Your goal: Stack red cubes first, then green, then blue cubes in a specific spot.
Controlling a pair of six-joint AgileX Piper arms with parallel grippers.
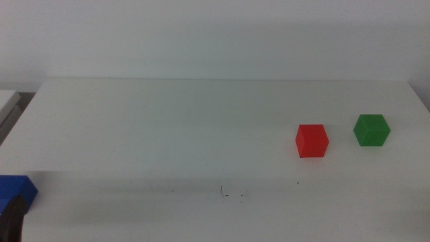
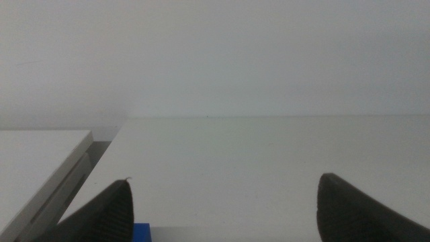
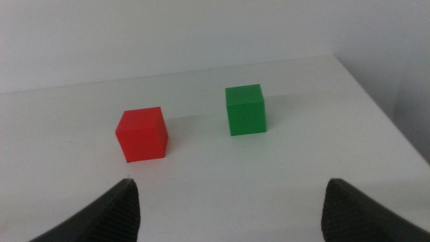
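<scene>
You see red cube point(image 1: 312, 140) right of centre, green cube point(image 1: 371, 130) beside it, blue cube point(image 1: 15, 191) lower left, scribble marks point(image 1: 232, 195) bottom centre; both left gripper point(image 2: 225, 205) and right gripper point(image 3: 232, 205) spread, holding nothing

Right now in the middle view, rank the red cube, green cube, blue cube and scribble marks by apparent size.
1-2. Red cube and green cube: look alike; red sits nearer the camera, so no ranking.
3. Scribble marks: smallest, narrower than either cube.
Blue cube: cut off at the picture's left edge, beside the left claw; can't place it.

Overhead and right wrist views, both on red cube point(image 1: 312, 141)
</scene>
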